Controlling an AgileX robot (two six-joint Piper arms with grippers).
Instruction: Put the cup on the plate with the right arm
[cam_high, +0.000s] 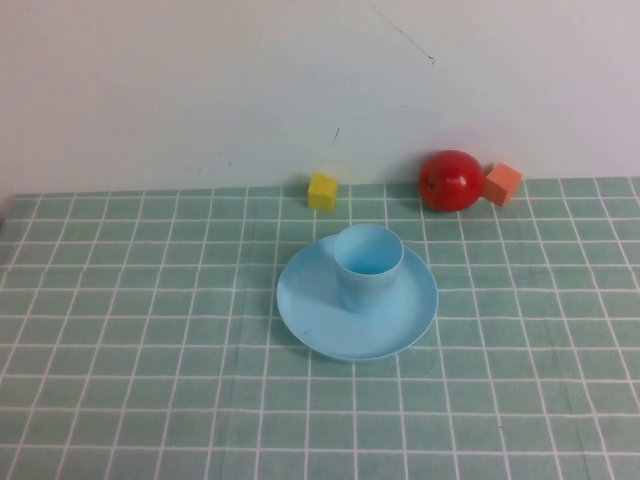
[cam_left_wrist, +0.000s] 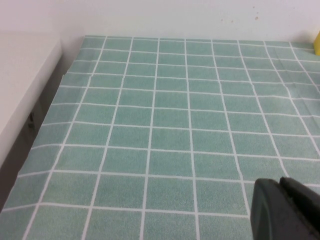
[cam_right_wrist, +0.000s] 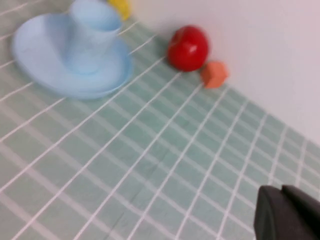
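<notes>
A green cloth with a white grid (cam_high: 150, 330) covers the table, backed by a plain white wall (cam_high: 200, 80).

Smooth plastic cup (cam_high: 368, 264) (ball (cam_high: 450, 180) glossy), matt cloth (cam_high: 150, 350).

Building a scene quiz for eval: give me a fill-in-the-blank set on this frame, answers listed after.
1. The cup stands upright on the ____.
2. The red ball sits between the orange cube and the ____ cube.
3. The right gripper, clear of the plate, holds ____.
4. The left gripper hangs over bare ____.

Answers: plate; yellow; nothing; tablecloth
</notes>
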